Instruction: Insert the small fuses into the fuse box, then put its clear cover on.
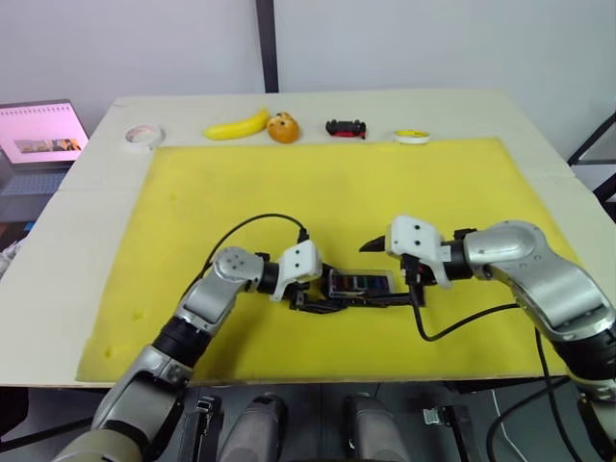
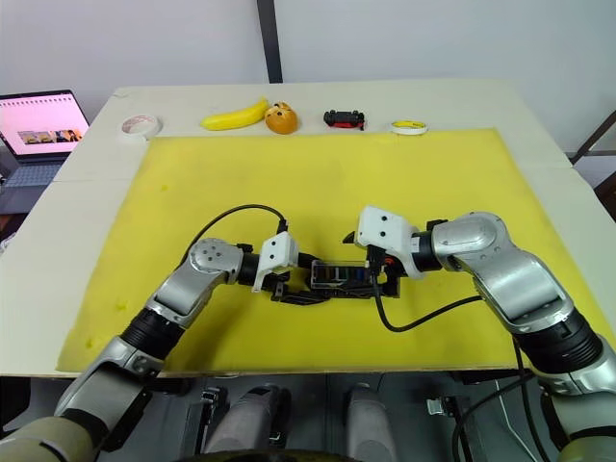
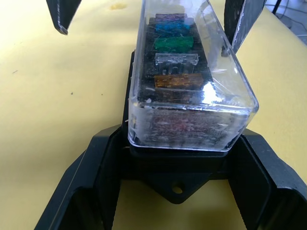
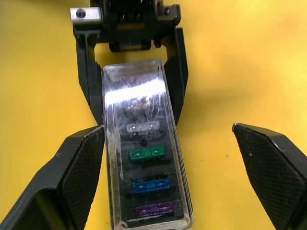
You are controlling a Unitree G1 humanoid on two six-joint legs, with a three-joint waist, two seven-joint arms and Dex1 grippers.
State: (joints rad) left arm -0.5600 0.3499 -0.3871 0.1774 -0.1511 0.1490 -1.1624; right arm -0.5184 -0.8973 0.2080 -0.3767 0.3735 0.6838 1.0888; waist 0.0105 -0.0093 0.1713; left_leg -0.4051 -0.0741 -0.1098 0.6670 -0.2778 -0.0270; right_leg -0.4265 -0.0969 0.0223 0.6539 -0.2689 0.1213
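Pale bench (image 1: 77, 250) carries a big yellow foam-like mat (image 1: 337, 192) covering most of its top. Fuse box (image 2: 339, 276), black ribbed plastic block, lies on the mat toward the near edge, about midway between the side edges. Clear cover (image 3: 192, 103), glossy transparent rounded-corner shell, sits on top of the box. Under it, small fuses (image 4: 147, 153) seated in slots in a row: purple, blue, green, grey, orange, and a reddish one blurred under glare.

Left gripper (image 2: 289, 287) pinches the box's end, its black fingers (image 3: 268, 172) tight against both sides of the base. Right gripper (image 4: 175, 167) straddles the opposite end, textured fingers (image 4: 268, 163) spread; one touches the cover's side, the other well apart.

Along the far edge: tape roll (image 1: 142, 136), banana (image 1: 238, 125), small orange round thing (image 1: 283, 127), black-and-red toy car (image 1: 346, 127), yellow disc (image 1: 412, 137).
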